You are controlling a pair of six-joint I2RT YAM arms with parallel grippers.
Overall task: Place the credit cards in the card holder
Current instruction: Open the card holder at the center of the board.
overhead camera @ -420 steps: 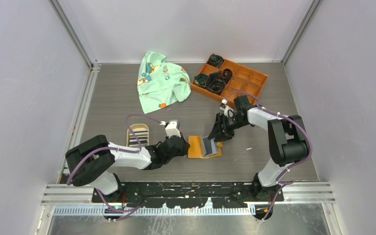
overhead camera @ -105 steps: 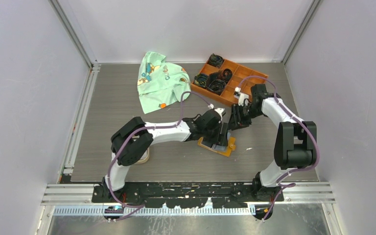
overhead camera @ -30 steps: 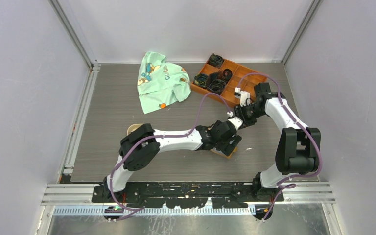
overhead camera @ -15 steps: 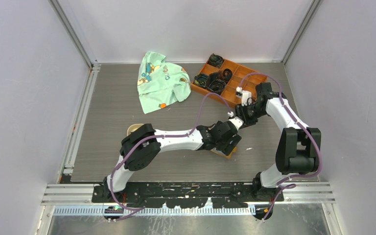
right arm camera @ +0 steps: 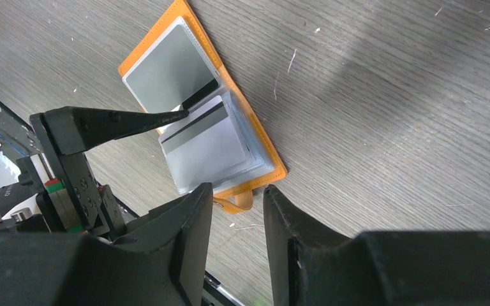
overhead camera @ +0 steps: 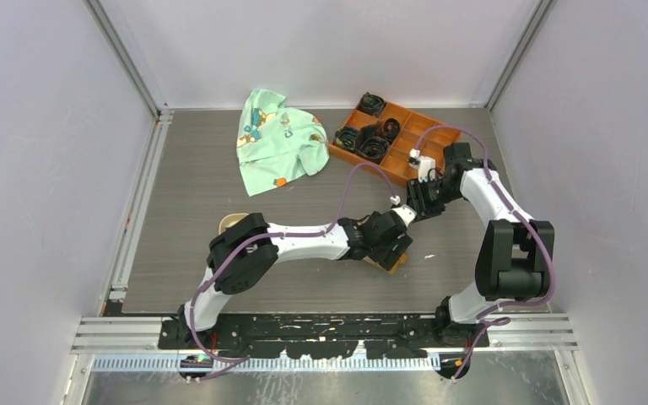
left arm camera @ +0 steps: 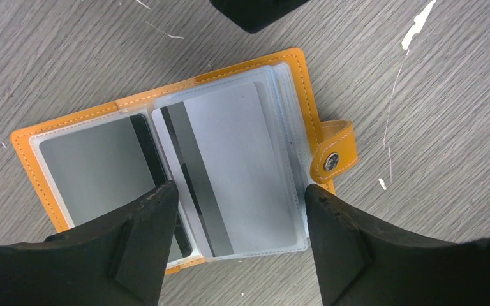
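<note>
Toward the tabletop's (overhead camera: 186,211) near edge, your left gripper (left arm camera: 239,190) spreads wide over the open card holder (left arm camera: 156,105) with cards (left arm camera: 230,159) inside, while your right gripper (right arm camera: 237,190) hangs part-open, empty.

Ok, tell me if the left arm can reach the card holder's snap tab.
Probably yes: the left gripper hangs open over the card holder, and the snap tab lies uncovered beside it.

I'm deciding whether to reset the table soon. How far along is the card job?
Done: a grey card and a pale card sit in sleeves of the open holder. In hand: nothing. The left claw hangs open over the pale card, and the right claw hovers empty above. Left: unclear, since the left arm hides most of the dish, so I cannot see whether more cards wait.
</note>
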